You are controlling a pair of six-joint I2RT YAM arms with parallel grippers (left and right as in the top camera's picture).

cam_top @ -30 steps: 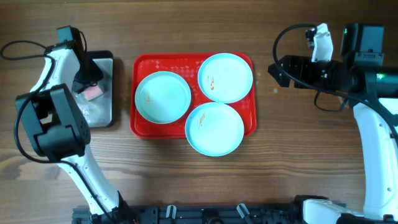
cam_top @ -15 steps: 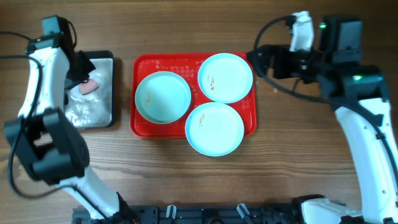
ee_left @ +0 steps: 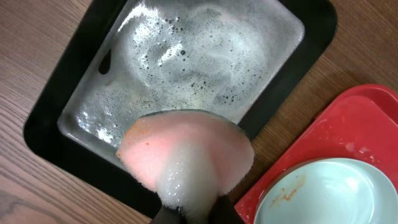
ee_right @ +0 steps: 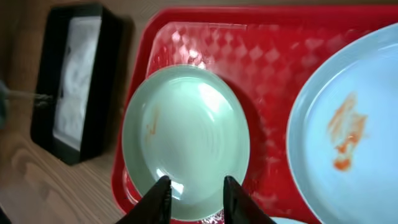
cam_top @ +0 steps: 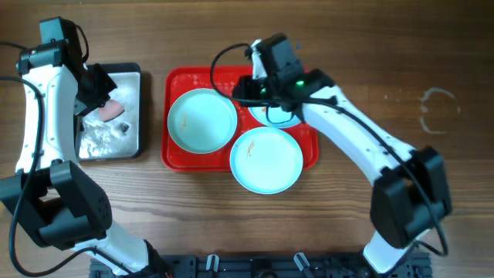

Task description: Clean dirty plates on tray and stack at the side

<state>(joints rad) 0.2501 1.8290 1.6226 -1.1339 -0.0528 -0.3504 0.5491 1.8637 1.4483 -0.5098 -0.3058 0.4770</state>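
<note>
Pink sponge [ee_left: 186, 155], thick with foam, is pinched in the left gripper [ee_left: 193, 216] over the soapy pan [ee_left: 56, 134] by the desk's left edge. Right gripper [ee_right: 194, 190] hangs parted, empty, above the leftmost plate [ee_right: 186, 140] on the red tray [ee_right: 186, 43] mid-desk — risk: foam dripping on wood, or arms colliding over that plate

We take this for a robot test bench, not a real kitchen. A left arm [cam_top: 48, 100] and a right arm [cam_top: 347, 127] work at a bare wooden worktop [cam_top: 455, 193], with loose cables [cam_top: 221, 58] and a black rail [cam_top: 255, 266] at its edge. The only kitchen things are a red tray [cam_top: 174, 158], plates [cam_top: 202, 120] and a pan [cam_top: 138, 108] of soapy water [ee_left: 205, 56].
</note>
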